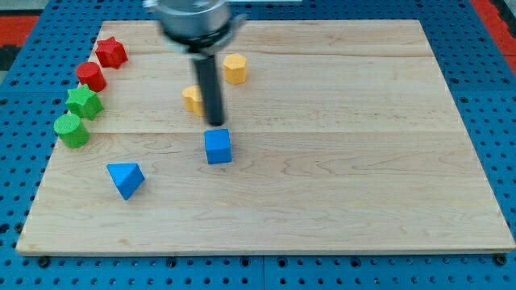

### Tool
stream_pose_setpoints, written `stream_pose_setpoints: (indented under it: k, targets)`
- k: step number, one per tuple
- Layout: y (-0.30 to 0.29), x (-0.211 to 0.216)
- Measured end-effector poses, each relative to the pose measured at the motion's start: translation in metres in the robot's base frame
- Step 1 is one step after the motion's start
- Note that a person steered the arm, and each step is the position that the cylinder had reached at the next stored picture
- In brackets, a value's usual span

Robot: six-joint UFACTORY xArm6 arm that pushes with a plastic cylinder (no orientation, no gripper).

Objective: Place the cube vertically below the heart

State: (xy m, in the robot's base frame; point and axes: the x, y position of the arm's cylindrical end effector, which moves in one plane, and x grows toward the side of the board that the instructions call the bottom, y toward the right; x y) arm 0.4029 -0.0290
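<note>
The blue cube [218, 147] sits near the board's middle. My tip [215, 123] stands just above the cube's top edge, close to it or touching it. A yellow block [192, 99], partly hidden by the rod, lies just left of the rod and looks like the heart. A yellow hexagon-like block [235, 68] lies higher, to the rod's right. The cube is below the partly hidden yellow block and slightly to its right.
At the view's left edge lie a red star [111, 52], a red cylinder [91, 76], a green star [84, 102] and a green cylinder [72, 130]. A blue triangular block [125, 178] sits at lower left. The wooden board [363, 161] rests on blue pegboard.
</note>
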Motion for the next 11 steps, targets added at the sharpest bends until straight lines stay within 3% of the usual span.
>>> stream_pose_setpoints:
  k: [1,2,3,4,5,6,8,10,11]
  targets:
    - [0.055,-0.068]
    - [0.02,-0.101]
    - [-0.041,-0.102]
    - [-0.048,-0.104]
    - [0.009,-0.094]
    - [0.09,-0.013]
    - [0.083,0.105]
    - [-0.032,0.073]
    - [-0.044,0.061]
